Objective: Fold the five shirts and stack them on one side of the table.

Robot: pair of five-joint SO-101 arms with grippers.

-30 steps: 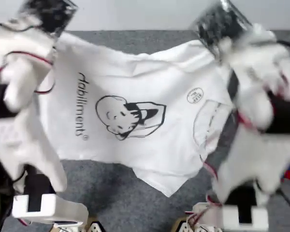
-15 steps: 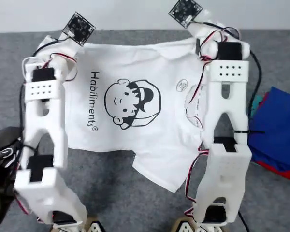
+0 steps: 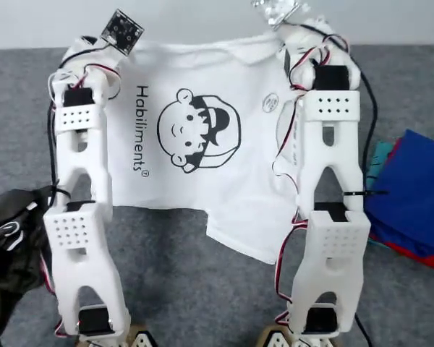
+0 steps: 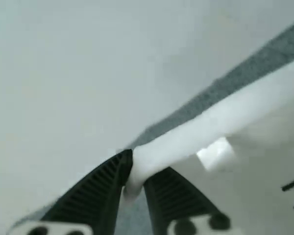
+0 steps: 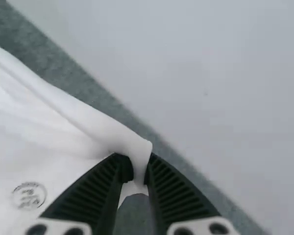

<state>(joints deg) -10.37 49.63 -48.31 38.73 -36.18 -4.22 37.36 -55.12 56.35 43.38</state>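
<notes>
A white shirt (image 3: 175, 189) with a cartoon face print lies spread face up on the grey table, its far edge near the back wall. My left gripper (image 4: 132, 180) is shut on that far edge of the white shirt (image 4: 245, 142), and in the high view the left gripper (image 3: 92, 49) sits at the shirt's far left corner. My right gripper (image 5: 134, 172) is shut on a pinched fold of the white shirt (image 5: 49, 142), with the right gripper (image 3: 293, 35) at the far right corner. One sleeve trails toward the near side between the arms.
A dark garment (image 3: 7, 242) lies bunched at the left edge. A pile of blue, red and teal shirts (image 3: 412, 195) sits at the right edge. A pale wall (image 3: 202, 18) runs along the table's far edge. Bare grey table (image 3: 195, 296) shows between the arm bases.
Both arms have stretched toward the far edge, carrying the shirt's edge with them. The shirt now lies flatter and farther back.
</notes>
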